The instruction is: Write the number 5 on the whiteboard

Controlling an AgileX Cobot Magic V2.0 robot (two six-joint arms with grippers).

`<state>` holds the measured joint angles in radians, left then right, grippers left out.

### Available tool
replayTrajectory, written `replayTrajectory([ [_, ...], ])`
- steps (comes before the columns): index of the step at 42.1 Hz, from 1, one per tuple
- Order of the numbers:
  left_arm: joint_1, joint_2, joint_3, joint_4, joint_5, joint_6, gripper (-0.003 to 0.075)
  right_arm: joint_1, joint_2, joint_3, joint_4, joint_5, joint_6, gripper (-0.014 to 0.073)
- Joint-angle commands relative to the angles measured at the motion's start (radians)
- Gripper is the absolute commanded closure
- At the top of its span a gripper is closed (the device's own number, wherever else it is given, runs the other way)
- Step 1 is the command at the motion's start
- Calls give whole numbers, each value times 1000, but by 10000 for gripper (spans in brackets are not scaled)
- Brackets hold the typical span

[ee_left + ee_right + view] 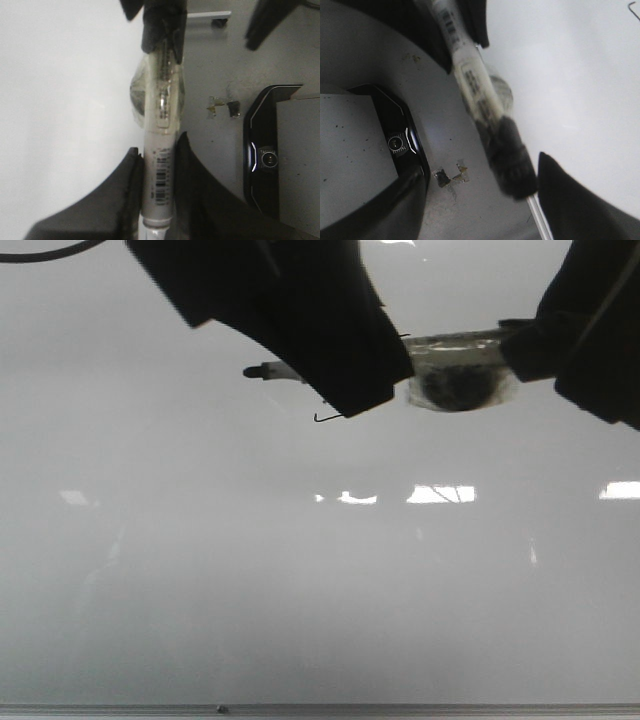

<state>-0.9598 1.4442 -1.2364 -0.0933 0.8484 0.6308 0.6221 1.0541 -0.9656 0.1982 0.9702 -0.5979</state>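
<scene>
**Marker held at one end over the board, a "5" half hidden**

While the left gripper (pixel 300 330) hangs over the whiteboard (pixel 300 590), its dark body covers most of the mark, and that is the first risk: only a short hooked black stroke (pixel 327 417) peeks out below it, so I cannot tell whether the number 5 is complete. If it is not, any blind finishing stroke could land off the line already drawn.

In the left wrist view, that gripper's fingers (pixel 130 190) are clenched on the barrel of a pale marker (pixel 160 165), tip (pixel 252 371) pointing left in the front view. A barcode and small print run along the barrel; the characters are too blurred to read, and no brand is legible.

Further right, a clear wrap with a dark smudge inside (pixel 455 385) bulges round the marker's middle; it could drag or smear wet ink if the pen tilts down.

At the far right, the right gripper (pixel 590 330) meets the marker's other end. The right wrist view shows a dark fuzzy end (pixel 512 160) beside one finger (pixel 580 200), but that gripper is open around it. If both arms grip one pen, uneven pulling could twist or drop it.
</scene>
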Motion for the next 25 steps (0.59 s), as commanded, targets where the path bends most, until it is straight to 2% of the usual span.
replayTrajectory([
  [1, -3, -68, -38, 153, -33, -177, 681, -55, -47, -35, -38, -47, 84, 32],
  [3, 9, -88, -38, 284, -6, -300, 681, -106, -66, -35, -61, -47, 139, 37],
  [5, 23, -100, -38, 358, 24, -397, 681, -138, -79, -35, -65, -47, 155, 37],
  [7, 66, -128, -38, 484, 79, -551, 681, -188, -93, -35, -65, -48, 164, 37],
  [10, 155, -160, -31, 579, 140, -733, 681, -217, -99, -35, -65, -47, 167, 37],
  [13, 272, -203, 0, 601, 150, -836, 681, -224, -99, -35, -65, -48, 169, 37],
  [18, 462, -281, 102, 599, 44, -894, 681, -224, -99, -35, -65, -53, 169, 37],
  [22, 616, -313, 193, 599, -115, -1001, 681, -224, -99, -35, -65, -56, 169, 37],
  [25, 688, -316, 247, 594, -219, -1074, 681, -224, -99, -35, -65, -58, 169, 37],
])
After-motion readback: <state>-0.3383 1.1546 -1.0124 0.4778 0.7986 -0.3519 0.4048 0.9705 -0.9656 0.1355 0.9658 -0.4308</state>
